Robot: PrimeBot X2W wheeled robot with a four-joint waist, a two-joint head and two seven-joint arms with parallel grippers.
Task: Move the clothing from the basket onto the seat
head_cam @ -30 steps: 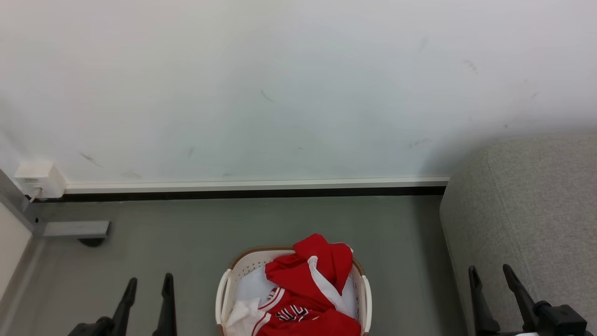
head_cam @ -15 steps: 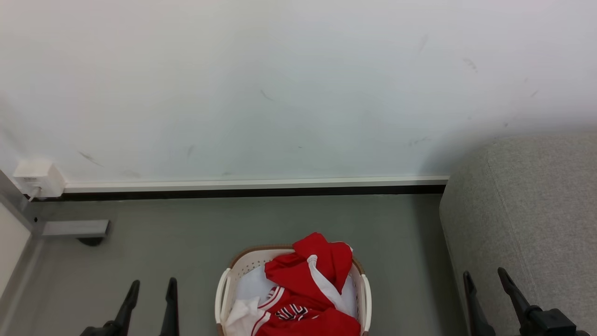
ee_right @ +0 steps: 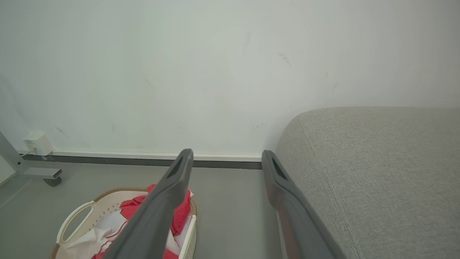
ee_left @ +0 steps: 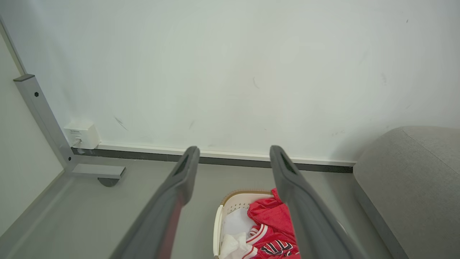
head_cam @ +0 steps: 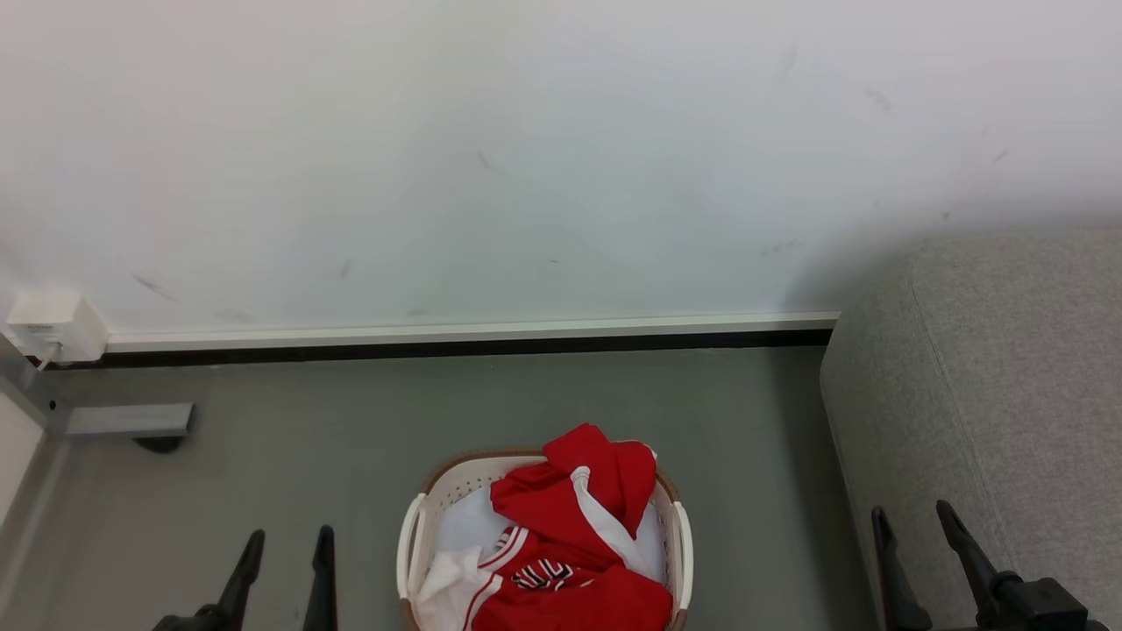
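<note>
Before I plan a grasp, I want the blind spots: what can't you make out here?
Basket: near end cut off by head view's bottom edge.
Clothing: heaped in head view, lower layers hidden; count unclear.
Lettering: too small to read, head view.
Seat: cut off by right edge, every view.

Lighting on my feeds is even and diffuse. The wall (head_cam: 561, 158) reads bright, close to washed out, with no hard glare. A soft shadow sits on the wall just above the seat (head_cam: 990, 394), and the floor (head_cam: 351, 456) darkens along its right edge beside it. Head view is sharp, and the clothing (head_cam: 570, 543) shows a saturated red. In both wrist views the fingers (ee_left: 176, 201) look soft, being close to the lens. The grey post (ee_left: 39, 111) leans from wide-angle distortion at the frame's left.
</note>
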